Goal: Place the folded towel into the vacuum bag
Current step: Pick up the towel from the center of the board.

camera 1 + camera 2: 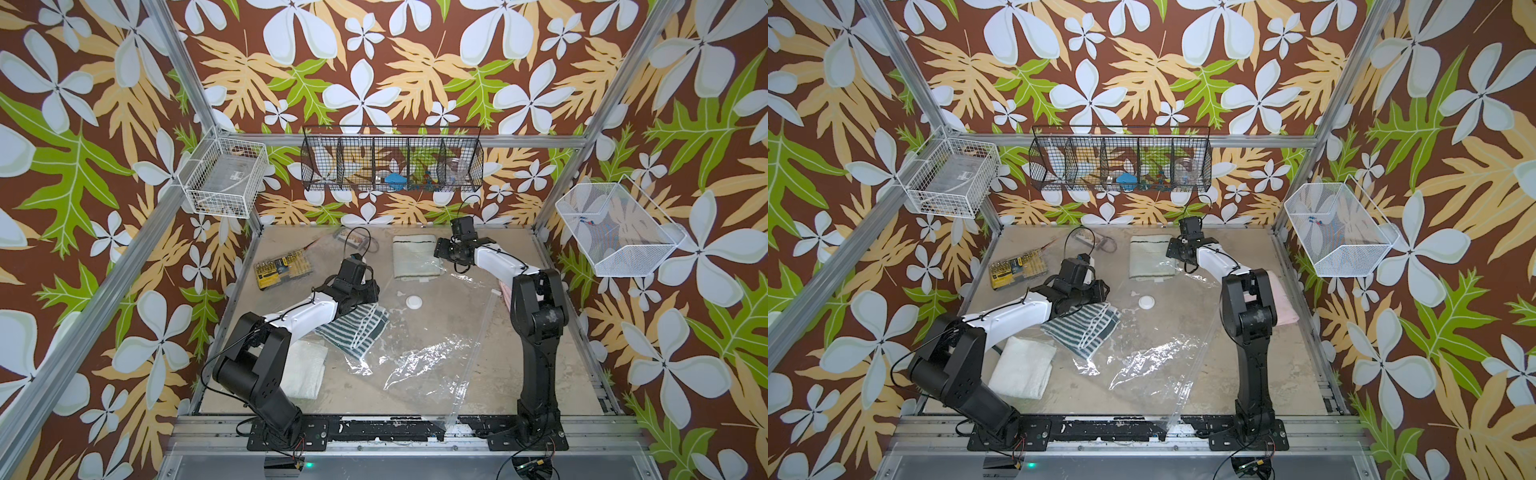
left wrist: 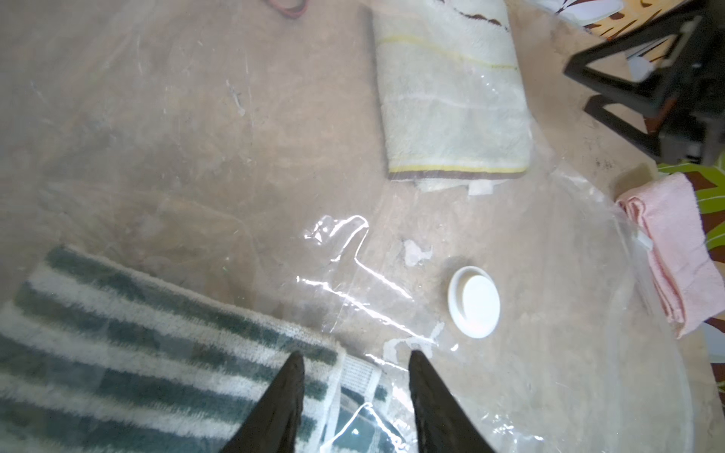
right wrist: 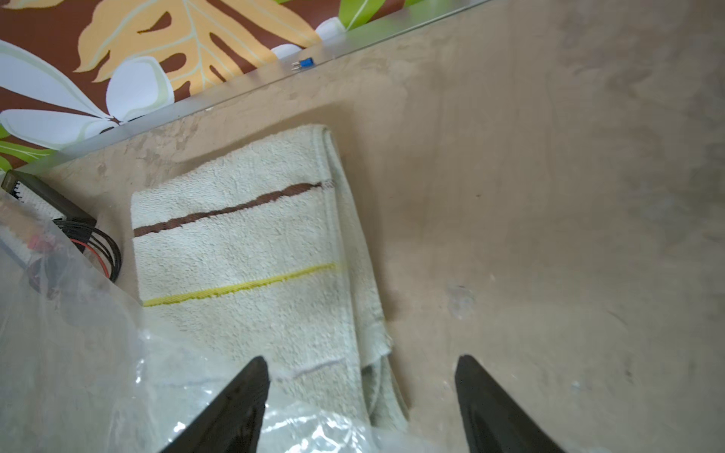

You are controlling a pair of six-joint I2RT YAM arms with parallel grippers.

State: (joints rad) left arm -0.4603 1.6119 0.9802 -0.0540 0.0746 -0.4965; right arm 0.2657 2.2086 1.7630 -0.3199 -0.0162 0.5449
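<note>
**While both tools stand spread, the bag lies flat among four towels**

Where the counter (image 1: 577, 365) meets the front rail at 6 o'clock, one corner of the vacuum bag (image 1: 432, 365) begins. Its clear film lies flat across the middle, with the white valve disc (image 1: 414, 302) near the centre. At 7 o'clock a white towel (image 1: 305, 370) lies beside the left arm's base.

Toward 9 o'clock the striped towel (image 1: 357, 328) has film over its near corner; whether it sits inside the bag I cannot tell. Only the left wrist view shows the left tool (image 2: 355, 355) spread and pinching nothing, one tip over that towel and one over film. A woven tag (image 2: 355, 372) lies between the tips, its print too blurred to read.

At 3 o'clock the pink towel (image 1: 1281, 303) lies against the bag's edge. It is partly hidden by the right arm in both top views and plain in the left wrist view.

At 10 o'clock sits a yellow screwdriver bit set (image 1: 282, 268), its lettering too small to read. At 12 o'clock the cream towel (image 1: 415, 257) lies with its near end under the film. The right wrist view shows the right tool (image 3: 363, 357) spread wide at that towel's edge, gripping nothing.
</note>
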